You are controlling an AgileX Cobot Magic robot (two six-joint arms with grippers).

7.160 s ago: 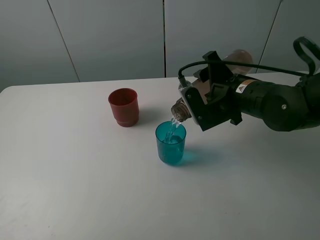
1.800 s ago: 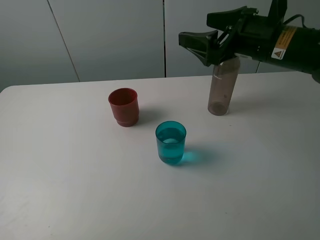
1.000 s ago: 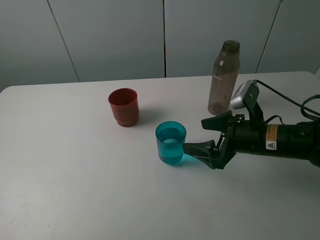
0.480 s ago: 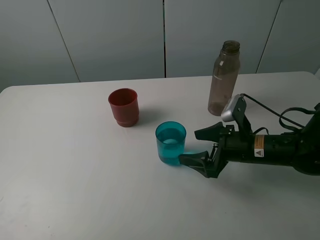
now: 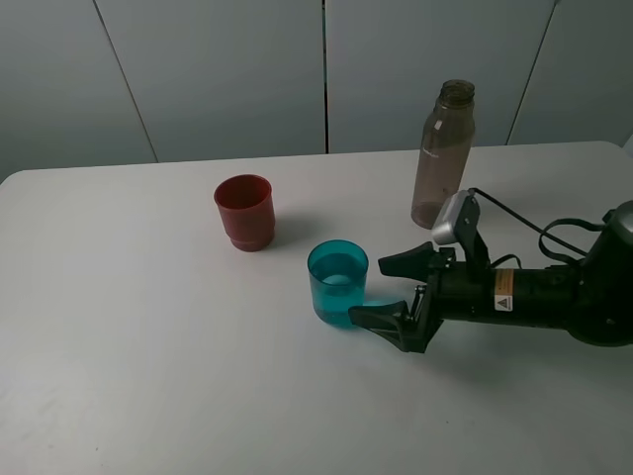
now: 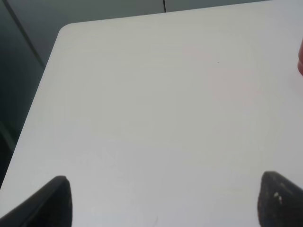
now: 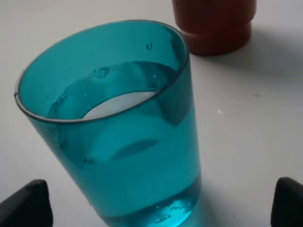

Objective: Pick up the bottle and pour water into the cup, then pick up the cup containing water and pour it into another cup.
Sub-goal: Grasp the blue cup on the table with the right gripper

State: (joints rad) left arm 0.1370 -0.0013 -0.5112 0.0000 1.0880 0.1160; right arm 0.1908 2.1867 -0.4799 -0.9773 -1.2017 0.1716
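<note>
Exterior high view: I record the right gripper (image 5: 368, 290) spread wide, tips just beside the teal cup (image 5: 337, 285), gripping nothing. The cup stands upright on the table (image 5: 148, 376), holding water. The bottle (image 5: 441, 158) stands behind, the red cup (image 5: 244, 212) apart. The left gripper (image 6: 168, 201) is likewise wide.

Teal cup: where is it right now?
In the exterior high view the teal cup stands near the middle of the table, front-right of the red cup, with the open right gripper just to its right.
</note>
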